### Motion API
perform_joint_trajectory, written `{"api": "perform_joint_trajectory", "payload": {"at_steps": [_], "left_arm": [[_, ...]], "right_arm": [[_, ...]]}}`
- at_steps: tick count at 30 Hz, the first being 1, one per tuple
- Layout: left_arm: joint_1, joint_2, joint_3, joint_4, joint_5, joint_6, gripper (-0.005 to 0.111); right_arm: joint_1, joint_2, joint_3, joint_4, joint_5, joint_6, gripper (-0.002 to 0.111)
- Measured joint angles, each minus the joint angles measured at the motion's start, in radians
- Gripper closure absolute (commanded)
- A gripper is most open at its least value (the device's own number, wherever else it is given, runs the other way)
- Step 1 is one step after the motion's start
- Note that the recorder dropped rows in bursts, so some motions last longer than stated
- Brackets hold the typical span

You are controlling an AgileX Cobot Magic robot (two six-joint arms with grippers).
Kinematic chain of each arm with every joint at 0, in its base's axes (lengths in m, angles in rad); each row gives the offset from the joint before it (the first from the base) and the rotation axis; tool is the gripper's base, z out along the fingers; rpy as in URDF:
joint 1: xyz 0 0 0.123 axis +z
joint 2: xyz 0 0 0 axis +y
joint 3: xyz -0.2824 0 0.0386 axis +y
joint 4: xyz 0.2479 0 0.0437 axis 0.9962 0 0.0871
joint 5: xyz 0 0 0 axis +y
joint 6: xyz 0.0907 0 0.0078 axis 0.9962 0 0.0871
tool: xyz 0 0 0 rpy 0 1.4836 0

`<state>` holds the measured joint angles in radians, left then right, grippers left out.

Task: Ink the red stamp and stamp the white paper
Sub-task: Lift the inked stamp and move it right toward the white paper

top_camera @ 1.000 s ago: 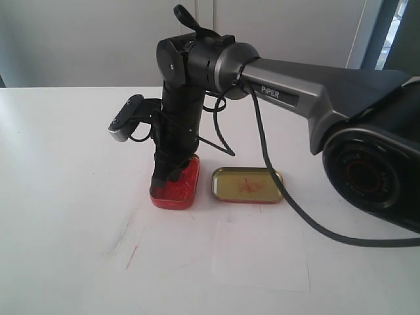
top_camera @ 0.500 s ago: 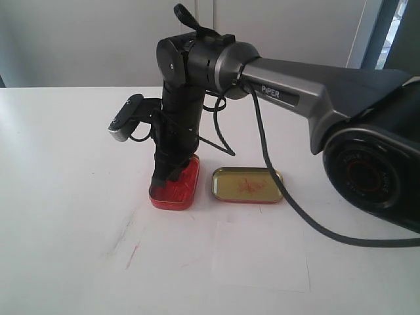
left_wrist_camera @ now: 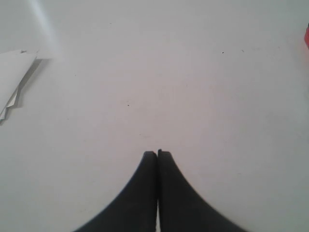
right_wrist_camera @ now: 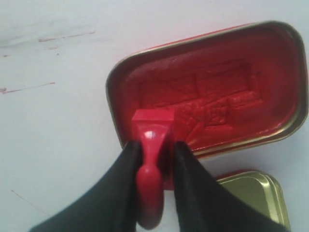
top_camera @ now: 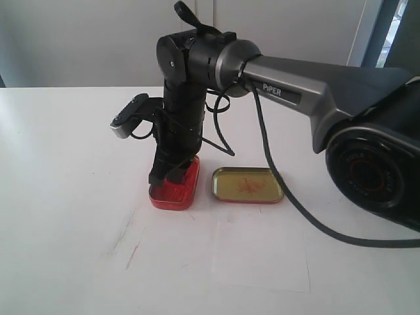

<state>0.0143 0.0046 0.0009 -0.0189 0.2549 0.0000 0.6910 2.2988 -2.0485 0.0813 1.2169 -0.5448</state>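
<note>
**Right gripper [right_wrist_camera: 155,146] pinches the red stamp [right_wrist_camera: 153,126] by its narrow handle, jaws part-closed.**
Block base projects beyond the fingertips, over the ink tin [right_wrist_camera: 227,82]; white paper [top_camera: 262,257] lies well apart. Judged light, rigid, slick plastic: the handle's waist is the proper hold.

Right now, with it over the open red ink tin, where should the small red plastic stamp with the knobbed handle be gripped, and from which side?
Grip the small red plastic stamp by its narrow handle neck, coming from above. The rectangular block base faces down toward the red metal ink tin and must stay free; the right gripper pinches it exactly so.
</note>
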Motion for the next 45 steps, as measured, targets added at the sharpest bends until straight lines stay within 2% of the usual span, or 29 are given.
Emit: {"api": "perform_joint_trajectory", "payload": {"at_steps": [6, 17, 34, 45], "left_arm": [[0.000, 0.000, 0.000, 0.000, 0.000, 0.000, 0.107], [0.000, 0.000, 0.000, 0.000, 0.000, 0.000, 0.107], [0.000, 0.000, 0.000, 0.000, 0.000, 0.000, 0.107], [0.000, 0.000, 0.000, 0.000, 0.000, 0.000, 0.107]], "right_arm": [[-0.015, -0.037, 0.000, 0.012, 0.000, 0.057, 0.108], [-0.138, -0.087, 0.022, 0.046, 0.000, 0.177, 0.108], [-0.280, -0.290, 0.334, 0.052, 0.002, 0.186, 0.108], [-0.290, -0.434, 0.554, 0.046, 0.002, 0.186, 0.108]]}}
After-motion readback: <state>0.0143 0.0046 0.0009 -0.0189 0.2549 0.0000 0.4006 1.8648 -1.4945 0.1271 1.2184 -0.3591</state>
